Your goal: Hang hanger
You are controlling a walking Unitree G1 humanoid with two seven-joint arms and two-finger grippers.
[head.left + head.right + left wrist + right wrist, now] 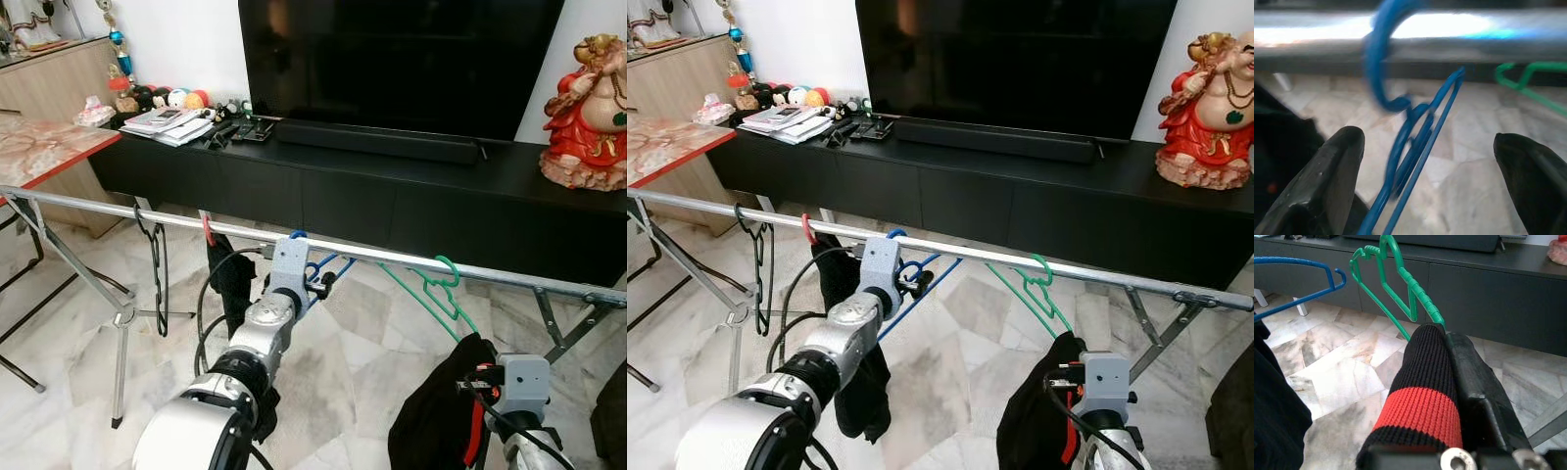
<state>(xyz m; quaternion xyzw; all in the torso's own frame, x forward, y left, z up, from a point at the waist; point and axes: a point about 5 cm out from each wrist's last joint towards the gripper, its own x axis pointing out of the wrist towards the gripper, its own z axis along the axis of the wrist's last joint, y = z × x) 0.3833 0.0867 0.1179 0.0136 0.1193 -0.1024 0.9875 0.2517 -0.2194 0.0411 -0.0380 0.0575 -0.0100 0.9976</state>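
Across the middle of the room a silver rail (392,257) is stretched in front of a black TV cabinet (411,191). A blue hanger (1415,147) is hooked over the rail, and the left gripper (1425,171) is raised just below its hook with fingers (1327,181) spread wide on either side of the hanger, touching nothing. Further right along the rail a green hanger (436,294) is hung. Low on the right, the right gripper (1449,382) is clamped on a black garment with a red band (1422,406), just beside the green hanger. A black hanger (157,269) and a red hook (208,230) are hung further left.
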